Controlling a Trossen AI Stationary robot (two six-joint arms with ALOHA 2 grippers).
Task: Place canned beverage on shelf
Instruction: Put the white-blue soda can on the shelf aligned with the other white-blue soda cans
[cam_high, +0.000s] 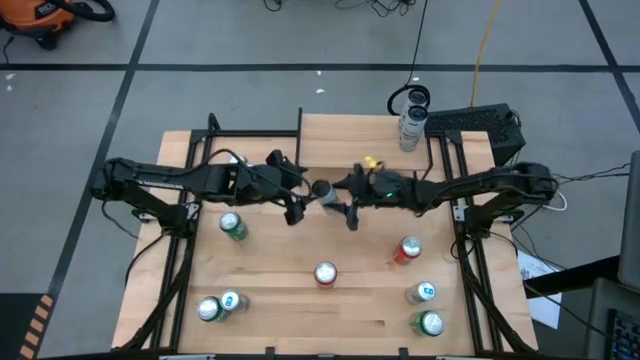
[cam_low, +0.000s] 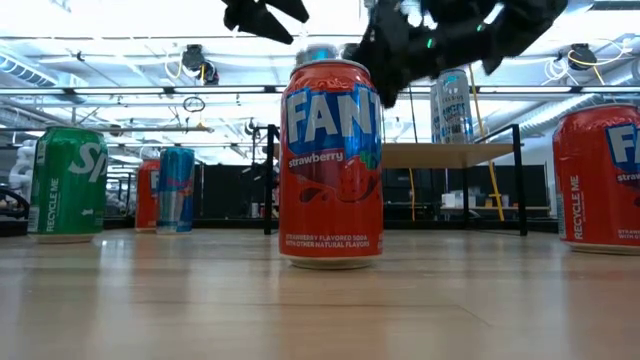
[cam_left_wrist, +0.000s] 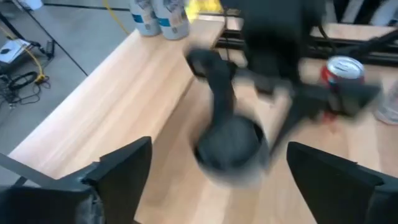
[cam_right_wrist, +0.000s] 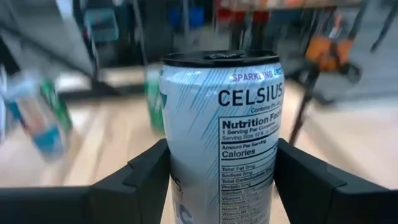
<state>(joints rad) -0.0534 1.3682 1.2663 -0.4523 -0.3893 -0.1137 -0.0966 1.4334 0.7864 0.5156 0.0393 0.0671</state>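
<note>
Holding Celsius can (cam_right_wrist: 221, 134) upright, right gripper (cam_right_wrist: 221, 180) clamped on its sides, aloft over table centre. Left gripper (cam_left_wrist: 217, 180) fingers spread, empty, facing can just beside. Shelf (cam_low: 450, 155) lies behind, toward far table edge; right arm nearer for placing.

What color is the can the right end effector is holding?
White with pale blue streaks and a black lid, the Celsius can; clearest in the right wrist view.

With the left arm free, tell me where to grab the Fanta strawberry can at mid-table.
Grip the Fanta can around its smooth cylindrical side wall, mid-height, coming down from above or level from the side. It stands upright with open tabletop around it, so either approach seems clear. The left gripper is open; the right gripper holds a Celsius can.
</note>
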